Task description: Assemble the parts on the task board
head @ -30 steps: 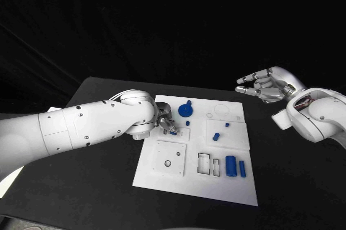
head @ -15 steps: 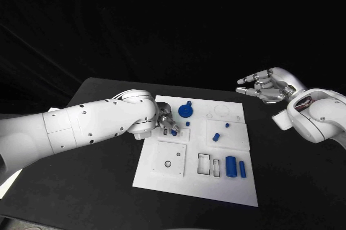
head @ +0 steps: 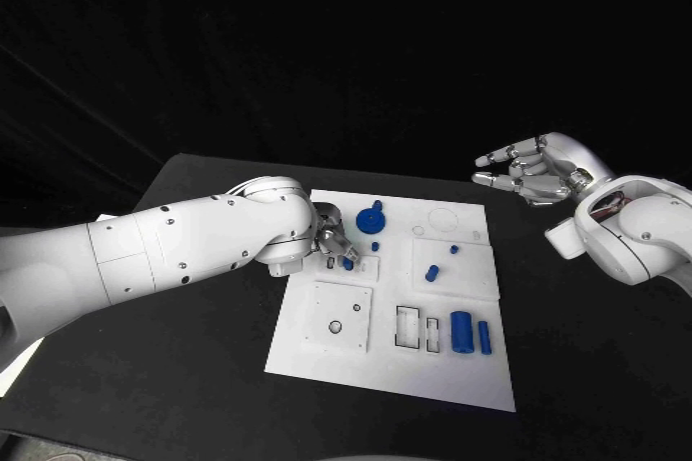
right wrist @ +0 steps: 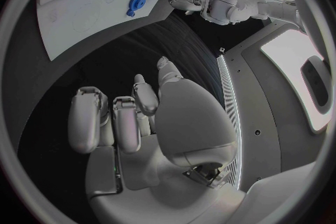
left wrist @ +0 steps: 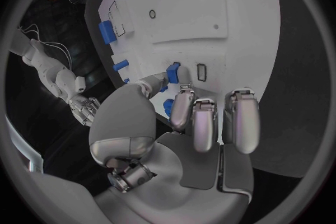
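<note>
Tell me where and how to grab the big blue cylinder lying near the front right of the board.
Take the large blue cylinder across its long curved sides, near mid-length, coming straight down from above. It lies flat on the task board with a slimmer blue piece close on one side, so fingers probably need to slip in narrowly there. The right hand, empty and raised, looks nearer.

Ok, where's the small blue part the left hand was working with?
In the head view the small blue part is pinched by the left hand over the task board's upper-left area, beside the blue disc.
</note>
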Robot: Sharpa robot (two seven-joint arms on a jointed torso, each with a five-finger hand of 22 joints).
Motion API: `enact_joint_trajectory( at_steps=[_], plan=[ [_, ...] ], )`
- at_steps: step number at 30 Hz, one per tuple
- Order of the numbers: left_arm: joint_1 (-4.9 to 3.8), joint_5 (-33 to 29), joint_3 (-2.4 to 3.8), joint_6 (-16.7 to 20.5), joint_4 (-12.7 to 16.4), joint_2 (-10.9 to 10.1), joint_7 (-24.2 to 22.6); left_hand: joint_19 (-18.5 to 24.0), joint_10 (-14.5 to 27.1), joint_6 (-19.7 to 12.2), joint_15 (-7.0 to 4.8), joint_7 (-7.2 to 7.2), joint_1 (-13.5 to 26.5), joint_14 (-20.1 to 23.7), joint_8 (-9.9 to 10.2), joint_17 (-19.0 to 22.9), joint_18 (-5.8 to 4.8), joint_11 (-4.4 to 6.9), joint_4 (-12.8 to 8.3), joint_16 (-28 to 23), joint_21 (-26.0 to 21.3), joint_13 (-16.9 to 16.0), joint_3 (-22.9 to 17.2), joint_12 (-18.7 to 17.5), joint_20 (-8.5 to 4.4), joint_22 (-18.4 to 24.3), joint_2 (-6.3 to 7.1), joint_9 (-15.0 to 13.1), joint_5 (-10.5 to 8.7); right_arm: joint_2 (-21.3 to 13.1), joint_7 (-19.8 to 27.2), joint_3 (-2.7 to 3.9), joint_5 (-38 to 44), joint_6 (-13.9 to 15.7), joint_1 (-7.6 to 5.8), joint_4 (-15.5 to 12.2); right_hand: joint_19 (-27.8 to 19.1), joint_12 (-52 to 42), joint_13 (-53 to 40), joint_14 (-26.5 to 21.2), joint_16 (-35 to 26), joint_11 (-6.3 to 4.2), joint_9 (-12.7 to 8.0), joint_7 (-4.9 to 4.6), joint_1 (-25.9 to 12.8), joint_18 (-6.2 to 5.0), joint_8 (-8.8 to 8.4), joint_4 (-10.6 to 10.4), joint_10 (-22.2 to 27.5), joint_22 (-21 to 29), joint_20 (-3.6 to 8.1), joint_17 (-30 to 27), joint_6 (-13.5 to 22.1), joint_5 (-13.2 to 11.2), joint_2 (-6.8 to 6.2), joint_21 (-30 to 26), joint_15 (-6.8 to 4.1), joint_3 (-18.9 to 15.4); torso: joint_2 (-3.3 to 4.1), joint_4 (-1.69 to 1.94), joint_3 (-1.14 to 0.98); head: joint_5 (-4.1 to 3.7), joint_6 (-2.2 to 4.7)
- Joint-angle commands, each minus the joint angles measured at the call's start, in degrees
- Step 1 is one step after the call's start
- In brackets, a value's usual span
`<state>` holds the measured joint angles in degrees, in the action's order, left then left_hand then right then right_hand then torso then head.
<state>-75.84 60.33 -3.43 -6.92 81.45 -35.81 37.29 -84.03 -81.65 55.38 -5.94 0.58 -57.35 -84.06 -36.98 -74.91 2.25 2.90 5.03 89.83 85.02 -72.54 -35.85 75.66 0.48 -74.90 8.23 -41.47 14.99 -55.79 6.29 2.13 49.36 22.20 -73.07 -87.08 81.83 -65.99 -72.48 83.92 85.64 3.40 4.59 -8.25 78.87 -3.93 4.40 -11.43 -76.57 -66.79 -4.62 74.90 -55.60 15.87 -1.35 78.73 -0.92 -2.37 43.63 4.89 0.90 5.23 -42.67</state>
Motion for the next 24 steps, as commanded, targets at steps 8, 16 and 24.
enact_joint_trajectory(
  at_steps=[8,16,24],
  plan=[
    [0.42,0.3,-0.29,-2.5,-0.3,0.5,-0.2,-3.0,-0.4,0.6,-0.56,-0.31,1.3,-5.9,-0.9,-15.1,-0.45,0.58,0.5,0.2,0.5,-0.3,2.5,0.3,-0.61,-6.3,0.39,-0.4,-0.14,0.0,0.5,0.01,0.3,0.1,0.01,-0.1,-0.5,0.2,0.0,4.5,-0.3,-0.04,-0.1,-0.2,0.4,-0.59,-0.27,0.3,0.4,0.1,-0.04,8.6,-0.2,0.2,0.16,-0.2,-0.21,0.0,-0.01,0.06,0.05,0.01,-0.1],
    [0.42,1.0,-0.29,-2.9,-0.5,0.5,-0.2,-3.3,-0.7,1.1,-0.69,-0.51,2.8,-5.9,-1.4,-15.1,-0.63,0.75,1.7,0.2,0.9,-0.7,6.7,0.7,-0.74,-7.2,0.33,-0.6,-0.21,0.0,0.5,0.01,0.3,0.1,0.01,-0.1,-0.5,0.1,0.0,4.5,-0.3,0.01,-0.1,-0.24,0.1,-0.59,-0.31,0.3,0.4,0.1,-0.07,8.6,-0.1,-0.5,0.14,-0.3,-0.16,-0.3,0.01,-0.01,0.06,-0.01,-0.19],
    [0.42,1.3,-0.29,-3.1,-0.6,0.4,-0.1,-3.4,-0.9,1.4,-0.72,-0.59,3.0,-5.9,-1.5,-15.1,-0.71,0.81,2.3,0.2,1.1,-1.0,9.4,0.9,-0.8,-7.6,0.23,-0.7,-0.23,-0.1,0.5,0.01,0.3,0.1,0.01,-0.1,-0.6,0.2,0.1,4.5,-0.3,0.02,-0.1,-0.24,0.0,-0.59,-0.31,0.2,0.4,0.1,-0.08,8.6,-0.1,-0.7,0.14,-0.3,-0.16,-0.3,0.0,0.04,0.05,-0.12,-0.27]
  ],
)
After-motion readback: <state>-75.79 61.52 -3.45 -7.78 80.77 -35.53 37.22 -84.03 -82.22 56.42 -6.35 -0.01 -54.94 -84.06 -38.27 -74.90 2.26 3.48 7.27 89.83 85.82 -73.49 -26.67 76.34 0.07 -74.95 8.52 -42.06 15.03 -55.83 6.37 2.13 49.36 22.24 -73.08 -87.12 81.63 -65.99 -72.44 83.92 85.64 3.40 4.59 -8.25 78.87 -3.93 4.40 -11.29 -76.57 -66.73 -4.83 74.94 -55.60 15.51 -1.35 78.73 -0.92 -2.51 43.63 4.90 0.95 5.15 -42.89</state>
